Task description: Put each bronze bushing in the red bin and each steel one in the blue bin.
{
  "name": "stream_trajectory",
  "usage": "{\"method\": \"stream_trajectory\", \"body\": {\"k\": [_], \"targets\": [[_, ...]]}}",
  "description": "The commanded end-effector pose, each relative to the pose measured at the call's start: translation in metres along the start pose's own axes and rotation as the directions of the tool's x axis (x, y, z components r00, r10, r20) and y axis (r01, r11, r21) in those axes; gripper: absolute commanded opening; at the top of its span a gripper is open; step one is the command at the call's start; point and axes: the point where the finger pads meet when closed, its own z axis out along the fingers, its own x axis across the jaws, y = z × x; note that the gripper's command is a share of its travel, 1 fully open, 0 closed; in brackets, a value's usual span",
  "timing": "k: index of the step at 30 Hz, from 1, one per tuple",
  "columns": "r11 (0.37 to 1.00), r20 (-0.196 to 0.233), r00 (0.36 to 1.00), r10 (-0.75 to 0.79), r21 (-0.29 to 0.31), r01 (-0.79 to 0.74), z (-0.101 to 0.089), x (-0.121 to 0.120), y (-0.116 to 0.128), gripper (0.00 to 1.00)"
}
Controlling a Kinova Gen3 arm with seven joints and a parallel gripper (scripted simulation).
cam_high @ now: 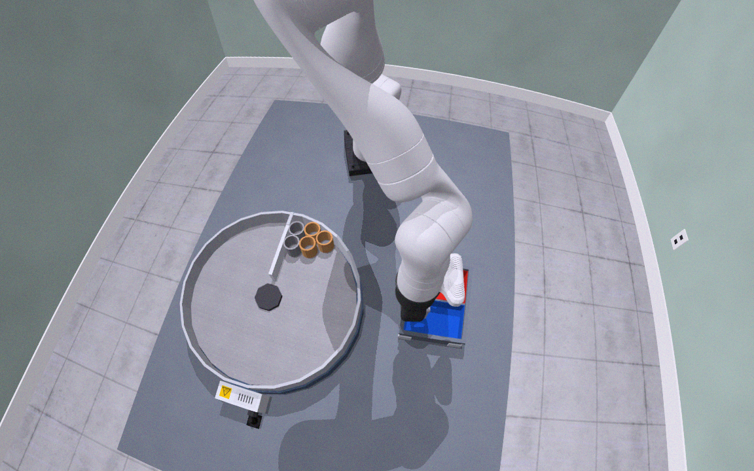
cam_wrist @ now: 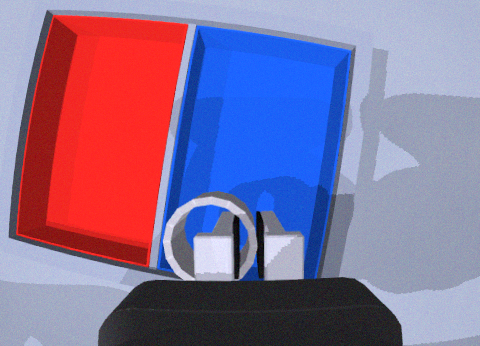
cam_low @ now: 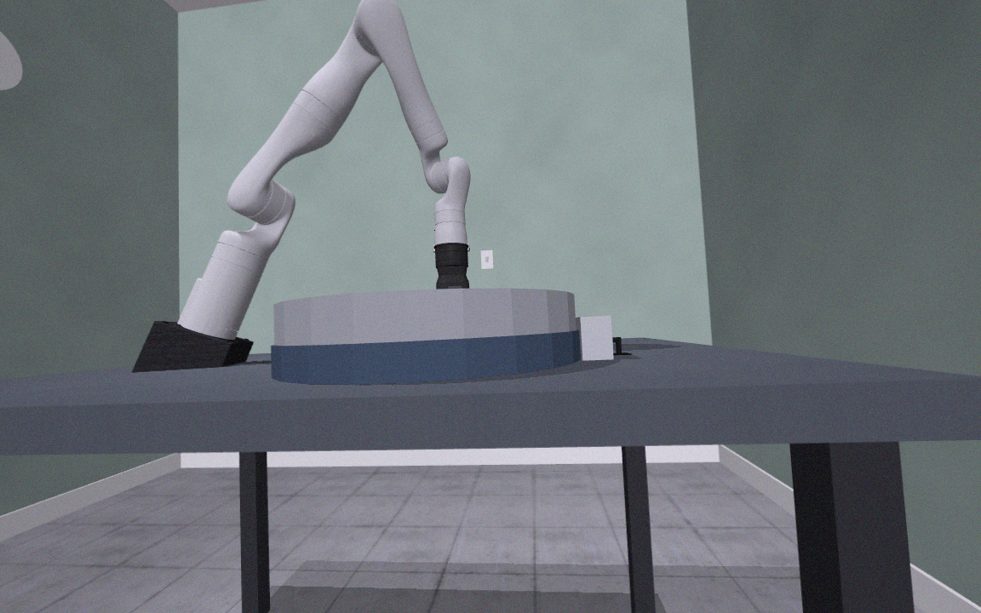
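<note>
Steel bushing (cam_wrist: 179, 240), a pale grey ring, is pinched by its wall in the gripper (cam_wrist: 247, 254) and hangs over the near edge of the blue bin (cam_wrist: 267, 126), close by the divider to the red bin (cam_wrist: 100, 126). Judging from that, a release here could land the ring on the divider or rim, letting it tip into the red side or out onto the desk (cam_high: 286, 152). Farther off, two grey and three bronze bushings (cam_high: 311, 237) crowd against the bar on the turntable (cam_high: 192, 328). Its label plate (cam_high: 239, 397) shows a yellow warning triangle and dark bars; no readable writing
</note>
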Motion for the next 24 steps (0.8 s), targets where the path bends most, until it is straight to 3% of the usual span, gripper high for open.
{"method": "stream_trajectory", "body": {"k": [1, 24], "targets": [[1.000, -0.001, 1.000, -0.001, 0.001, 0.001, 0.000, 0.000, -0.001, 0.00], [1.000, -0.001, 1.000, -0.001, 0.001, 0.001, 0.012, 0.000, -0.001, 0.00]]}}
